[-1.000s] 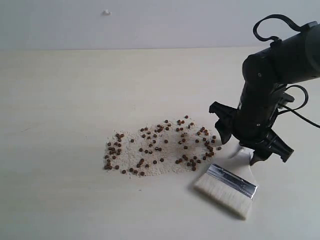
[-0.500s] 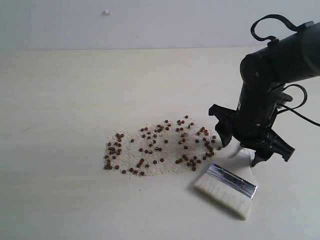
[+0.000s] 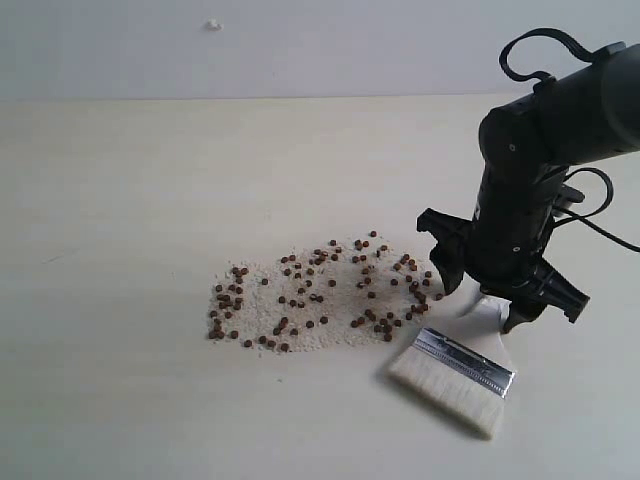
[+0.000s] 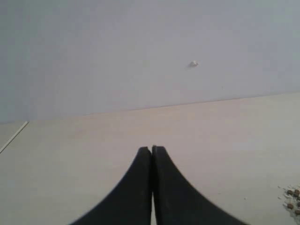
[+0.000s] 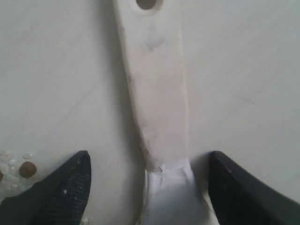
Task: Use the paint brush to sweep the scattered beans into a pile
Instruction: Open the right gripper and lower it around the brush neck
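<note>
Left gripper [image 4: 152, 151], seen only from its own wrist camera, hangs above the pale table [image 4: 70, 154] with its two black jaws pressed together and nothing between them; a few pellets show at the edge of that view. Across the middle of the table the beans [image 3: 320, 295] lie scattered in a broad, loose patch, reddish-brown pellets mixed with pale crumbs. Just beside the patch's right end the paint brush [image 3: 455, 368] lies flat, cream bristles nearest the camera, the silver ferrule behind them, and the pale wooden handle running away beneath the right gripper [image 3: 485, 300]. That gripper points down over the handle with its jaws spread wide, one to either side of the wood and apart from it, holding nothing; its wrist camera shows the handle lying between them, the hole at its far end
</note>
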Motion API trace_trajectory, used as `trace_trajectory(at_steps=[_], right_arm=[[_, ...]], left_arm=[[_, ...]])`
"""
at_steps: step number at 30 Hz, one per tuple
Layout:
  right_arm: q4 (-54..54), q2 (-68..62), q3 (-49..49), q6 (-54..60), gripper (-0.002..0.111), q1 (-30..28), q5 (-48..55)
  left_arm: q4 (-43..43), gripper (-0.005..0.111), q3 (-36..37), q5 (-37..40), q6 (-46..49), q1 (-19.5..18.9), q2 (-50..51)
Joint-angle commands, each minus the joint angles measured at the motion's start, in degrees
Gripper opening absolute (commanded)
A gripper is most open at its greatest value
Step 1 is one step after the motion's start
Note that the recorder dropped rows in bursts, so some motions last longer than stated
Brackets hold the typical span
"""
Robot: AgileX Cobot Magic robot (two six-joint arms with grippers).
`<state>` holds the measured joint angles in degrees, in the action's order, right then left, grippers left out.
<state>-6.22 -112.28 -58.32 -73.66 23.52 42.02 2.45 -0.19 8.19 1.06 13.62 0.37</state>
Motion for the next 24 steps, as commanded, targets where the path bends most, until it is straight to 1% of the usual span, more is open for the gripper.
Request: trace_trajectory(at_steps=[1, 19, 21, 24], right_arm=[[0.04, -2.50, 1.00, 0.12, 0.067, -0.29, -1.70], [-0.07, -2.40, 1.00, 2.00, 0.067, -0.29, 1.94], [-0.07, -2.29, 1.00, 2.00, 0.065, -0.29, 1.94], [-0.07, -2.29, 1.00, 2.41, 0.059, -0.29, 2.12]], left_arm=[[-0.36, 0.000, 0.19, 0.08, 0.27, 0.25, -0.37], [-0.36, 0.000, 0.19, 0.08, 0.27, 0.25, -0.37], [-0.36, 0.000, 0.19, 0.08, 0.27, 0.25, -0.37], [-0.36, 0.000, 0.19, 0.08, 0.27, 0.25, -0.37]])
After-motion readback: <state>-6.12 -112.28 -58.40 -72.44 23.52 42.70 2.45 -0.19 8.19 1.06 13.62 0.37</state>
